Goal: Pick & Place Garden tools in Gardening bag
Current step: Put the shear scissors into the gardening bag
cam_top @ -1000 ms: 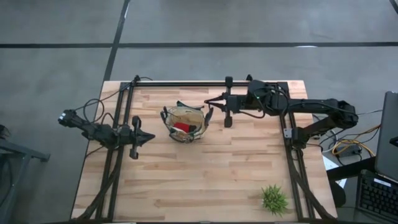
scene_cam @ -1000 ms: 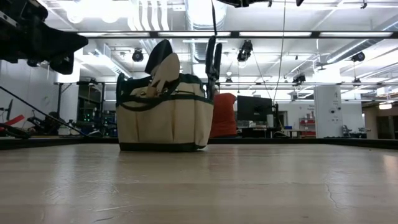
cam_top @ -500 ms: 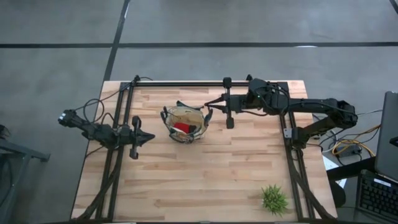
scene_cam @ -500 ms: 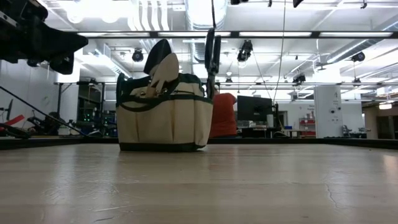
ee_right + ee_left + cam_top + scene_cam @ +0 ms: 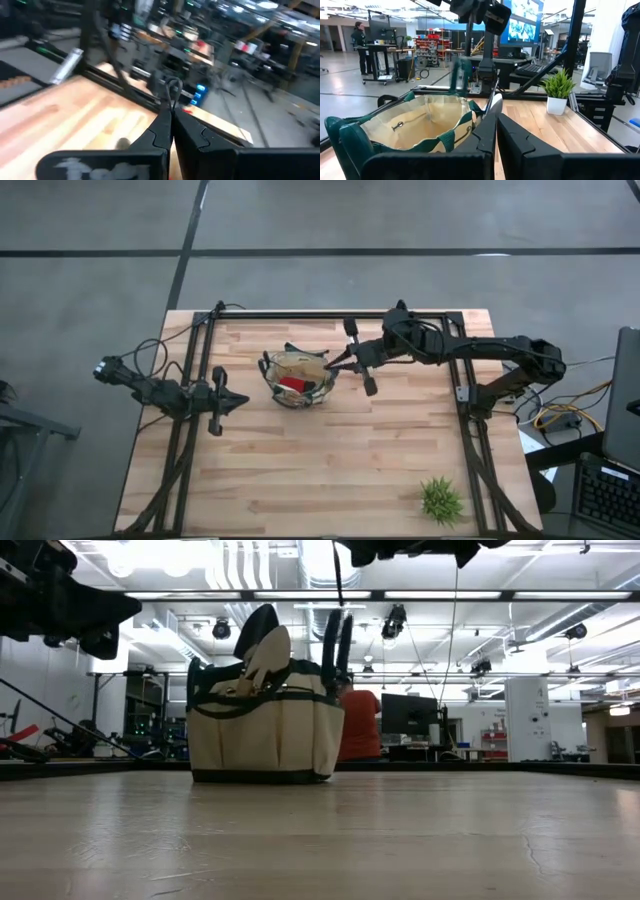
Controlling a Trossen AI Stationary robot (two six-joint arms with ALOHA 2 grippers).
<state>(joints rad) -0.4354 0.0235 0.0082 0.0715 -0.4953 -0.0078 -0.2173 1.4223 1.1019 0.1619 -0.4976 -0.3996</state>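
Observation:
The tan gardening bag (image 5: 296, 378) with green trim stands on the table's far middle. A trowel blade (image 5: 266, 652) sticks up out of it, and a red item (image 5: 291, 384) lies inside. My right gripper (image 5: 334, 363) is shut at the bag's right rim, above it. Dark green-handled pruners (image 5: 337, 643) dangle below it on a thin cord (image 5: 337, 580), their lower end at the rim. Whether that end is inside the bag I cannot tell. My left gripper (image 5: 238, 400) stays shut and level, left of the bag. My right gripper pinches a thin cord loop (image 5: 173, 94) between its two fingertips; the loop's end pokes out past the tips. The fingers come about level from the table's right. The pruners' handles (image 5: 337, 640) hang upright below on the cord, clear of the table.
A small green spiky plant (image 5: 441, 500) stands near the table's front right corner. The dark arm frames (image 5: 200, 350) run along both sides of the wooden table. Beyond the table, a person in an orange top (image 5: 358, 725) sits in the room.
My right gripper has gone toward the bag, a little down, and its wrist has turned. The pruners, hanging from it, have sunk and come closer to the bag's right rim. The bag has stayed in place.

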